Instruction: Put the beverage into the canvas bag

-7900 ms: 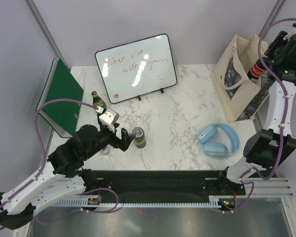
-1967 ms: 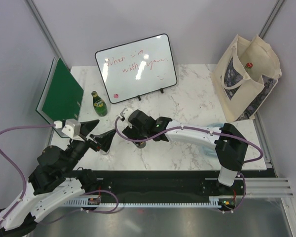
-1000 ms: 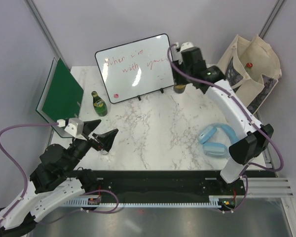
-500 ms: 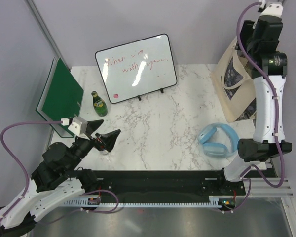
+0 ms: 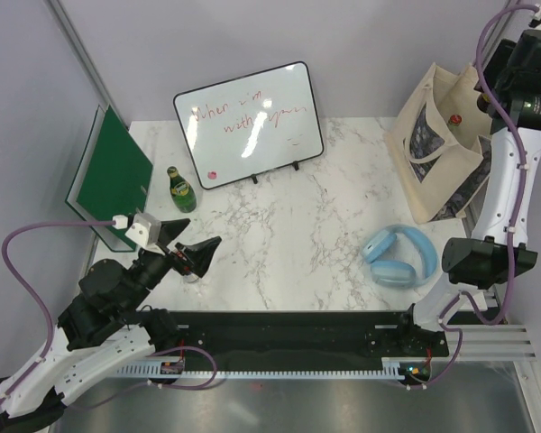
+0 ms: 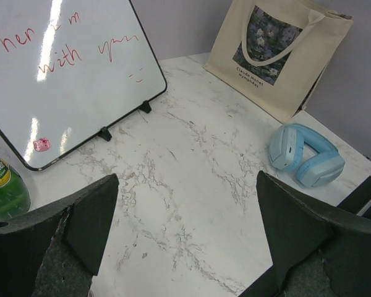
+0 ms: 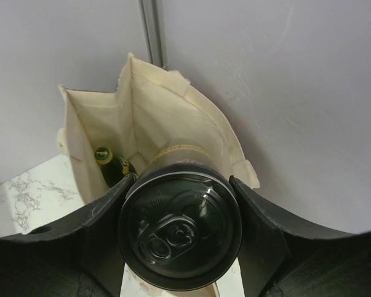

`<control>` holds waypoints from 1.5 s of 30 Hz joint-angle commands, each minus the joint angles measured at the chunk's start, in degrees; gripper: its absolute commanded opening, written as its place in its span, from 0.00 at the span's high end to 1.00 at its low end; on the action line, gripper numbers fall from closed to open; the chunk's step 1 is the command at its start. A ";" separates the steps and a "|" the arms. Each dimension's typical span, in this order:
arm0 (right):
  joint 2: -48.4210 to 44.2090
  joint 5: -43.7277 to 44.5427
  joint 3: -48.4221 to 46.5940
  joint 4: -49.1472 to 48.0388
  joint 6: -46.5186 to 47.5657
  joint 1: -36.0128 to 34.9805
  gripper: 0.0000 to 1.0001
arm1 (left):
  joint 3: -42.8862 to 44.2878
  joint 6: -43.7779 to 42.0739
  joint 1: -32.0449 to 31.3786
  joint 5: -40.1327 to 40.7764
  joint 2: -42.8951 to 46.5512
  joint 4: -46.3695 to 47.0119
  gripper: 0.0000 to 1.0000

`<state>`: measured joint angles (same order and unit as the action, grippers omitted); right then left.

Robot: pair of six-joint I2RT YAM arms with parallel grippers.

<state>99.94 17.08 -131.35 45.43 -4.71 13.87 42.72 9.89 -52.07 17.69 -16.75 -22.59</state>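
Observation:
My right gripper [image 7: 180, 213] is shut on a black beverage can [image 7: 179, 238], seen from its top end with the pull tab. It holds the can above the open mouth of the cream canvas bag [image 7: 142, 111]. A green bottle [image 7: 111, 164] stands inside the bag. In the top view the bag [image 5: 437, 153] stands at the table's far right, with a red-capped bottle [image 5: 453, 118] in it and my right gripper [image 5: 487, 99] over its top. My left gripper [image 6: 188, 235] is open and empty, high over the marble near the front left, and also shows in the top view [image 5: 187, 253].
A green glass bottle [image 5: 180, 189] stands on the table at the left, also in the left wrist view [image 6: 3, 185]. A whiteboard [image 5: 248, 124] stands at the back, a green folder [image 5: 113, 176] at the left, and blue headphones [image 5: 398, 255] lie in front of the bag.
My right arm picked the can up off the table's middle, swung it past the whiteboard and now holds it over the bag's mouth. My left arm has drawn back a little to the left and up.

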 commanded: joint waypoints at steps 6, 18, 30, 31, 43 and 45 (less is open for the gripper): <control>0.25 -3.98 6.10 -4.56 -6.63 1.07 1.00 | 0.35 -1.45 0.31 -0.12 -0.21 1.32 0.01; 1.92 -0.64 10.15 -3.77 -5.93 2.13 1.00 | 0.52 -1.54 0.22 -0.38 0.23 1.32 0.01; 10.27 -5.04 8.31 -0.70 -7.33 7.40 1.00 | 0.52 -1.45 0.31 -0.29 -0.04 1.23 0.01; 10.71 -5.65 7.61 -0.61 -7.50 7.58 1.00 | 0.52 -1.45 0.22 -0.29 0.05 1.32 0.01; 15.20 -10.22 10.13 0.28 -9.70 7.66 1.00 | 0.35 -1.45 0.31 0.15 0.32 1.23 0.01; 15.37 -11.10 11.46 0.10 -10.58 7.58 1.00 | 0.52 -1.45 0.22 0.15 0.23 1.23 0.01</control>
<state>115.18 8.71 -121.80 47.68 -12.43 21.58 42.72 9.89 -52.07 17.69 -16.71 -22.61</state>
